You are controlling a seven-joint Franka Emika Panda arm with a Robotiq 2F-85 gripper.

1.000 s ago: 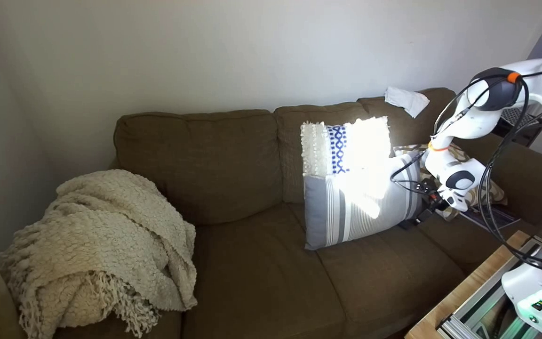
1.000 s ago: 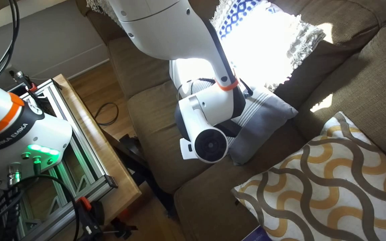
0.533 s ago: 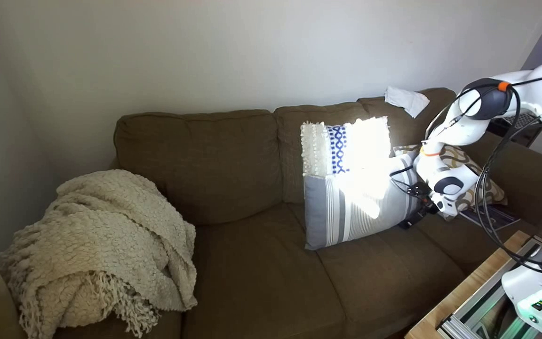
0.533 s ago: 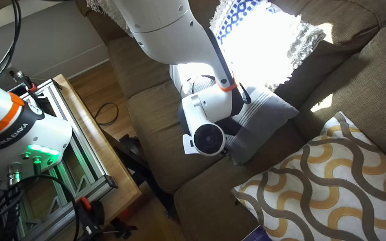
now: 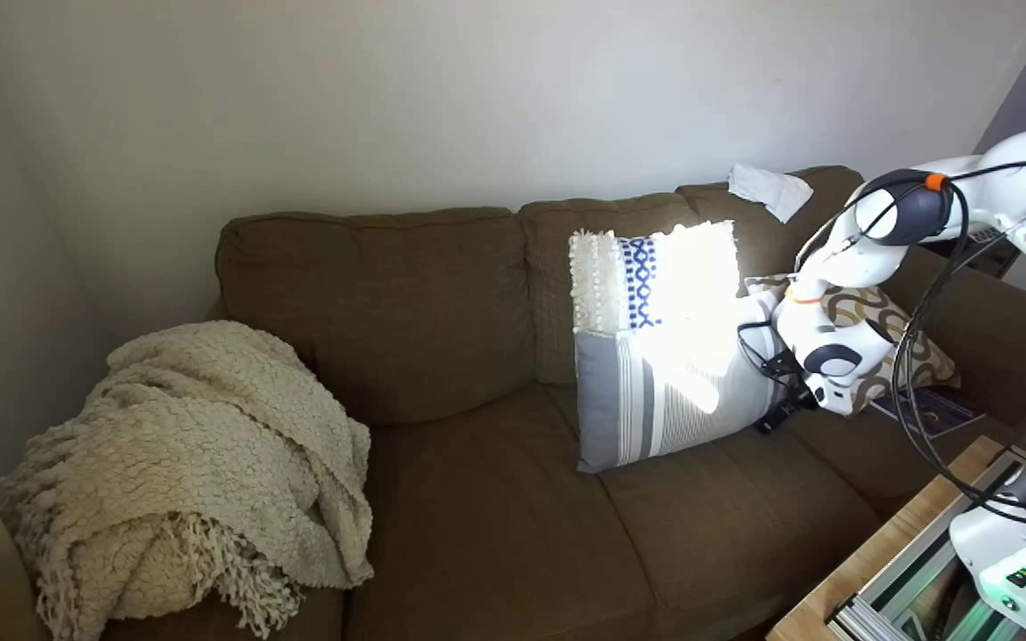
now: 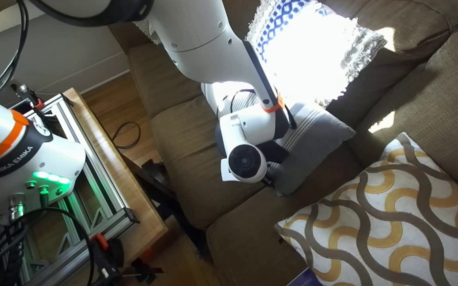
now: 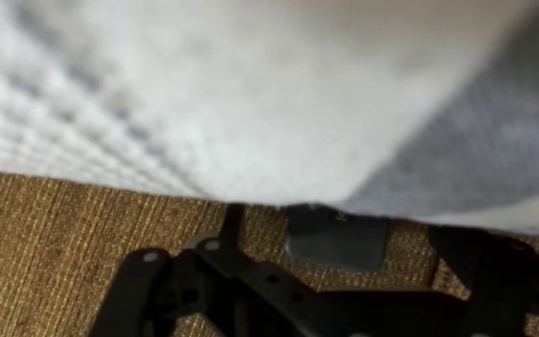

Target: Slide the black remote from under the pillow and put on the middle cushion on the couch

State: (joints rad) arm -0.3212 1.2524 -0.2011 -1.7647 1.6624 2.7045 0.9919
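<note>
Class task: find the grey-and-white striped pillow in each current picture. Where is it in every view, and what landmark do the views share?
In an exterior view: the striped pillow, right of center, directly below the fringed pillow.
In an exterior view: the striped pillow, just right of center, partly behind the arm.
Wrist view: the striped pillow, across the top, blurred.
Shared landmark: the couch, its brown fabric visible in all three.

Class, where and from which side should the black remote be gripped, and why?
The black remote is probably best gripped by the side edges of its exposed end, from the uncovered side: it lies flat, the rest hidden by the striped pillow, and in the wrist view the open tool brackets that end.
</note>
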